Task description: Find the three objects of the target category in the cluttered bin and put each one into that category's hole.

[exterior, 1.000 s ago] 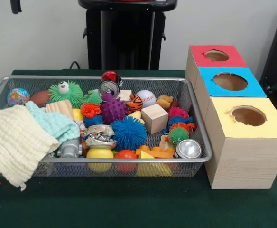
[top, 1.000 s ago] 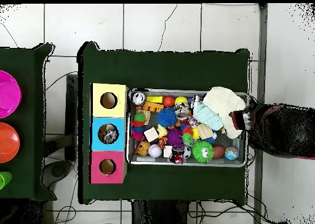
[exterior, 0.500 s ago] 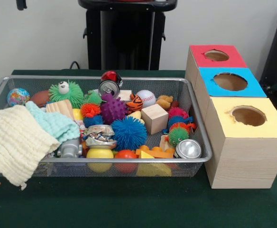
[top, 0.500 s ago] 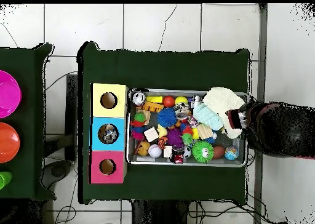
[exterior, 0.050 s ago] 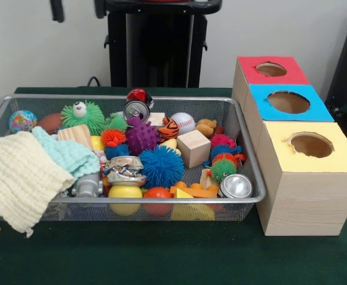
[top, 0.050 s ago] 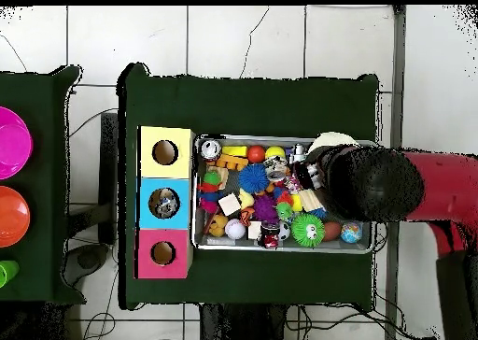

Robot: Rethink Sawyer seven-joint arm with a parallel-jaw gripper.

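A wire mesh bin (exterior, 0.050 s ago: 132,98) holds a jumble: a crushed can (exterior, 0.050 s ago: 125,169), two round cans (exterior, 0.050 s ago: 137,110) (exterior, 0.050 s ago: 236,186), a wooden block (exterior, 0.050 s ago: 193,148), blue (exterior, 0.050 s ago: 161,166) and purple (exterior, 0.050 s ago: 141,136) spiky balls, a baseball (exterior, 0.050 s ago: 183,122). A cream cloth (exterior, 0.050 s ago: 19,178) and a teal cloth (exterior, 0.050 s ago: 66,151) drape its left end. Beside it stand the yellow (exterior, 0.050 s ago: 310,172), blue (exterior, 0.050 s ago: 289,102) and red (exterior, 0.050 s ago: 271,69) boxes, each with a hole on top. My gripper (exterior, 0.050 s ago: 78,8) shows only two dark tips at the top edge, wide apart and empty, high above the bin's left half. Overhead, the arm's black head (top, 0.050 s ago: 373,182) covers the cloth end of the bin (top, 0.050 s ago: 285,248).
The black pedestal (exterior, 0.050 s ago: 158,41) rises behind the bin. Overhead, something shiny lies inside the blue box's hole (top, 0.050 s ago: 164,203). A second table at the left carries a pink dish (top, 0.050 s ago: 9,142) and an orange dish (top, 0.050 s ago: 11,215).
The arm has swung in over the bin. Overhead, its head now hides the cloths. In the front view the two tips have shifted right along the top edge.
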